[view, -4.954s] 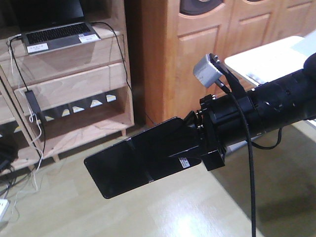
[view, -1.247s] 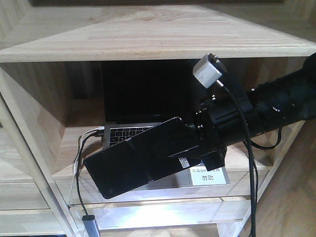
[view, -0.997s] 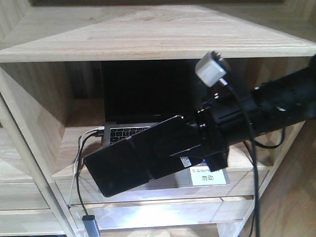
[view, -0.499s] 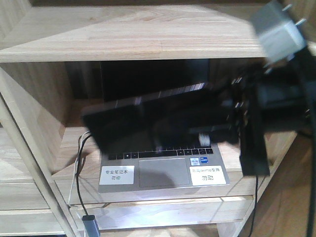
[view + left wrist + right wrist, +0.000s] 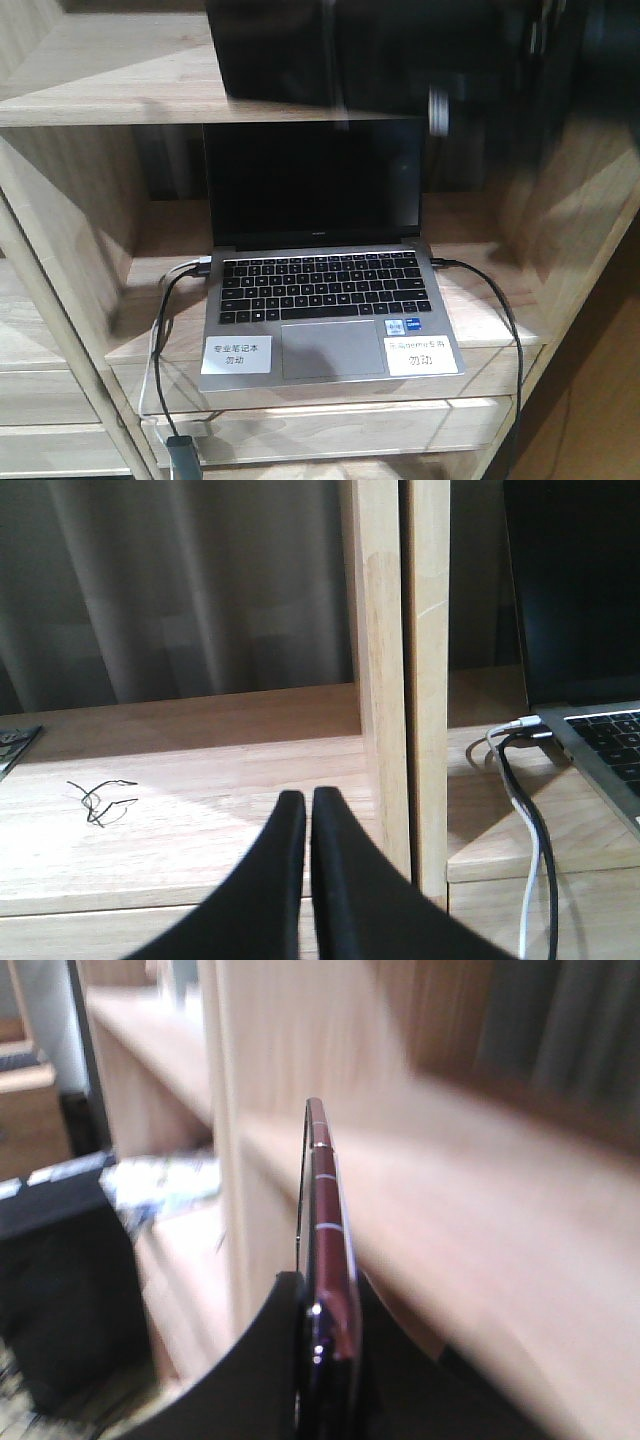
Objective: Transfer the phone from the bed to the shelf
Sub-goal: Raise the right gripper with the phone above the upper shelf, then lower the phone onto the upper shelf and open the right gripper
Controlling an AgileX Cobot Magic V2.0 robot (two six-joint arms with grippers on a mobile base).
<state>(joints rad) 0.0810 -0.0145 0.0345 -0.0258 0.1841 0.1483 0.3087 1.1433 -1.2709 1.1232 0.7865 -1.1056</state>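
Currently the right end effector (image 5: 325,1335) is clamped on the phone (image 5: 322,1260), seen edge-on in the right wrist view: a thin slab with a dark wine-red metallic rim crossed by pale antenna lines, held upright between two black, curved fingers (image 5: 265,1350). Behind it runs a blurred plank of the shelf (image 5: 470,1220), light natural wood with a soft grain.

In the front view the phone appears as a large, motion-blurred black rectangle (image 5: 330,50) at the top of the frame, in front of the shelf's thick upper board (image 5: 120,70). Whether it touches that board cannot be told.

In the compartment below, an open grey laptop (image 5: 320,300) rests on the lower plank. It has a dark screen, black keys, a smooth grey trackpad and two white printed labels on the palm rest. Black cables (image 5: 165,340) plug into both of its sides.

The left end effector (image 5: 305,880) has its two smooth, matte black fingers pressed together with nothing between them. It hangs in front of a vertical wooden divider (image 5: 390,680). To the left lies a bare wooden board with a small tangle of thin dark wire (image 5: 100,800); grey pleated curtain fabric (image 5: 180,580) hangs behind.
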